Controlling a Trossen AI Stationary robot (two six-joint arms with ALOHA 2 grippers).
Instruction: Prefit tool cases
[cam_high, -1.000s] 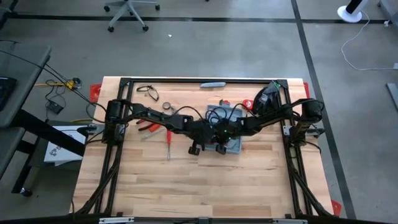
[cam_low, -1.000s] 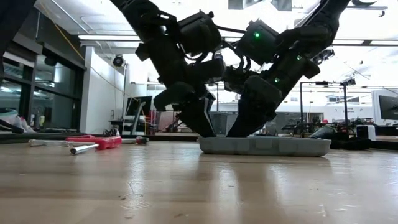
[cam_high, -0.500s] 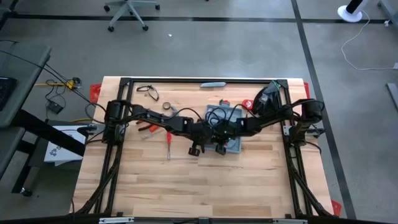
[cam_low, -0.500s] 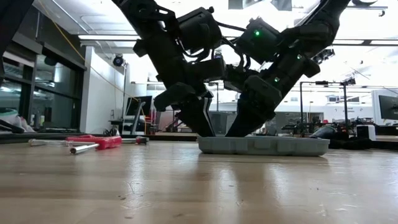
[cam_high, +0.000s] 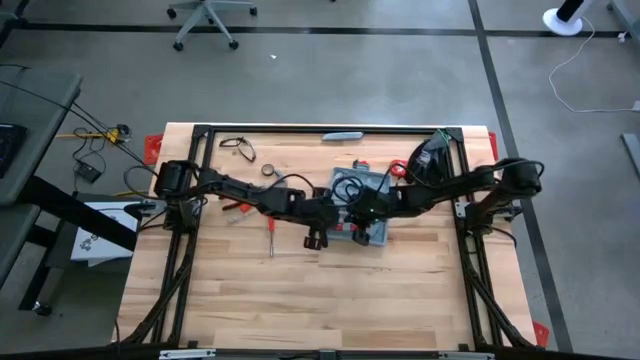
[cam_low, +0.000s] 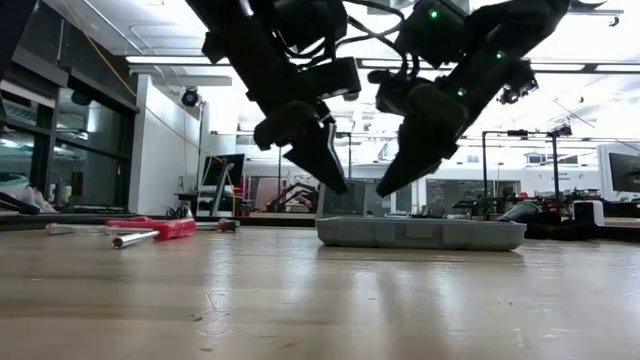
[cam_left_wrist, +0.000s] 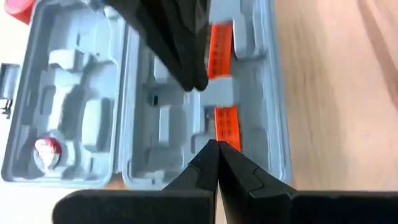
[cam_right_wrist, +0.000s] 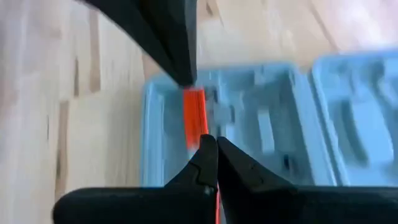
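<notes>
The blue-grey tool case (cam_high: 362, 190) lies open and flat on the table, its base showing in the low view (cam_low: 420, 233). Its moulded inside (cam_left_wrist: 81, 106) holds an orange-red tool (cam_left_wrist: 225, 121) in a slot along one long edge, also seen in the right wrist view (cam_right_wrist: 194, 115). My left gripper (cam_low: 338, 183) and my right gripper (cam_low: 385, 188) are both shut. They hang just above the case's left end, tips slanting toward each other. From above, the left gripper (cam_high: 320, 232) and the right gripper (cam_high: 357, 225) stand over the case's near part. A small red-and-white piece (cam_left_wrist: 46, 149) sits in another recess.
Red-handled tools (cam_high: 240, 205) and a screwdriver (cam_high: 269, 225) lie left of the case, low on the table (cam_low: 160, 228). A slim grey-blue bar (cam_high: 343, 135) lies at the far edge, a black object (cam_high: 430, 160) at far right. The table's near half is bare wood (cam_high: 320, 300).
Both shut grippers have risen from the case, where their tips stood down in it, to a short way above it. The case has stayed flat where it was. The right arm's base joint has swung outward toward the table's right edge.
</notes>
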